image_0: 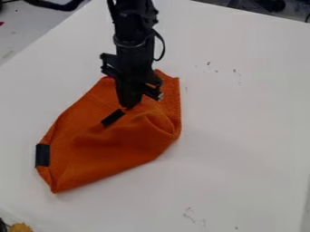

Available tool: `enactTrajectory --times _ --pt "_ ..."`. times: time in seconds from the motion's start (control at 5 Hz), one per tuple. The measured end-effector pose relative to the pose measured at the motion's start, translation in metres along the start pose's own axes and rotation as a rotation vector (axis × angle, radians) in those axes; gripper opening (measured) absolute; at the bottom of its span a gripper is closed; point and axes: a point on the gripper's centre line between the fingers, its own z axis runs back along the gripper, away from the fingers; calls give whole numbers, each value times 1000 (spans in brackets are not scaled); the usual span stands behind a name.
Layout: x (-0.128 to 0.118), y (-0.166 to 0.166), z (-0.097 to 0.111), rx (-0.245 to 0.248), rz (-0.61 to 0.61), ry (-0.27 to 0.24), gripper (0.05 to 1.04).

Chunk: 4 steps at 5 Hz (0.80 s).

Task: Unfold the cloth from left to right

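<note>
- Cloth (112, 147) is orange and lies on the white table (242, 118), left of the middle of the view.
- It looks folded: its long sides slant, and bumps and creases show near its right side.
- One black patch (42, 155) is on its left edge. One more black patch (113, 118) is near its middle, just beside the gripper (131, 105).
- The black arm (133, 41) comes in from the top edge of the view. The gripper hangs down over the top part of the cloth, and its low end looks to be touching it or very near it.
- I cannot tell if the gripper is let go, squeezed tight or has a bit of cloth in it.
- My guess is that the job is at the part where the gripper gets hold of the top layer. The cloth does not look open and flat, so the unfolding is not done.
- Next, I think it should pinch just the top layer, lift it a little, take it over to the right and lay it down flat.
- If it pinches too deep, both layers may come up and the whole cloth may slide.
</note>
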Motion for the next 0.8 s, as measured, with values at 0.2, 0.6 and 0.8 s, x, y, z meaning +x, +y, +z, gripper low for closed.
enactTrajectory --times 0.2,0.6,0.8 --pt "2 4 -6 -29 6 -39 226" --pt "-4 21 -20 -53 17 -46 806" --pt "-7 24 -26 -76 8 -34 1005"
